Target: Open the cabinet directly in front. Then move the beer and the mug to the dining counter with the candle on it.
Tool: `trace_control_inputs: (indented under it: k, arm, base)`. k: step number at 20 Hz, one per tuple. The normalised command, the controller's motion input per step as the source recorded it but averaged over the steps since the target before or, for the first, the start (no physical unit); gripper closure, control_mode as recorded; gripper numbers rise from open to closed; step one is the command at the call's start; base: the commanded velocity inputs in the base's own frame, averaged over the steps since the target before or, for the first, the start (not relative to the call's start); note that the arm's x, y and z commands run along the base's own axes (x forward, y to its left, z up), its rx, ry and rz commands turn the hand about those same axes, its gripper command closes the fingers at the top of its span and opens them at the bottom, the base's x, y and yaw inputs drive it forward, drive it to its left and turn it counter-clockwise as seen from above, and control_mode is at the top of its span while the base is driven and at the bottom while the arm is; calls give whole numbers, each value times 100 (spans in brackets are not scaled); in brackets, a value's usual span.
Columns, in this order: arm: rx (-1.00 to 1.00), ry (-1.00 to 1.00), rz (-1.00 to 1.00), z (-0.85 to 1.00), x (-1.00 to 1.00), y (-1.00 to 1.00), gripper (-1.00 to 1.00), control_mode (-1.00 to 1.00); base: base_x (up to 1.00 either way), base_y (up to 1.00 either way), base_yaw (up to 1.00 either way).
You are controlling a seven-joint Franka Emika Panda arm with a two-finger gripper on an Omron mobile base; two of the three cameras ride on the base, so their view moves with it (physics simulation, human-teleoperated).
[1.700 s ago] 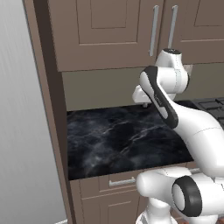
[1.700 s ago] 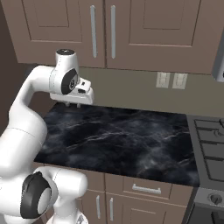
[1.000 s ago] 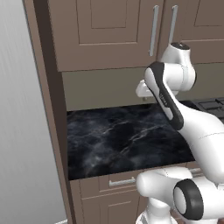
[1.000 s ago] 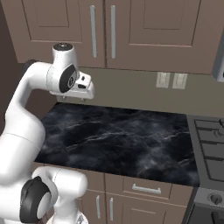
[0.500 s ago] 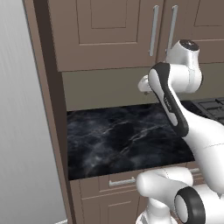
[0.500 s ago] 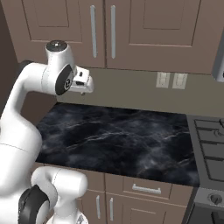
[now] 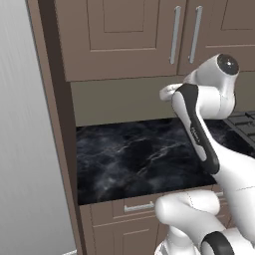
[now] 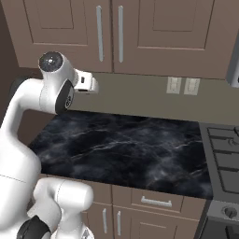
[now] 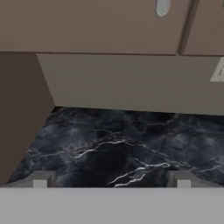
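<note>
Cabinet (image 8: 70, 32) doors are both closed, above and ahead of the jaws, and the beer and the mug are probably behind them, so nothing can be said yet about where they stand. The gripper (image 9: 111, 179) has its jaws spread wide and holds nothing; it hangs over the black worktop (image 9: 118, 144), below the lower edge of the doors.

Possible trouble, as I judge it: the handles (image 8: 99, 33) are thin vertical bars, and the two in the middle stand close together, so the fingers could slide off one bar or catch both. If the hand rises too straight, it may hit the bottom edge of the door. A door pulled along a wrong arc may slip out of the grip.

Count: two handles side by side above the jaws, two wall sockets (image 8: 182, 85) to their right, two drawers (image 8: 154, 200) under the worktop.
</note>
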Motion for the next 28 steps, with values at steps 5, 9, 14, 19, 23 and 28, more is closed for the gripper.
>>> trace_control_inputs:
  k: [5,9,14,19,23,28]
  arm:
    - [0,-35,0,14,-3,0,-100,-100]
    - [0,-31,0,24,-6,0,-100,-100]
    - [0,-28,0,32,-13,0,-100,-100]
    - [0,-26,0,40,-19,0,-100,-100]
    - [0,-25,0,41,-17,-4,-100,-100]
    - [0,-18,0,38,-7,-6,-100,-100]
  base:
    - [0,0,0]
    - [0,0,0]
    - [0,0,0]
    - [0,0,0]
    - [0,0,0]
    - [0,0,0]
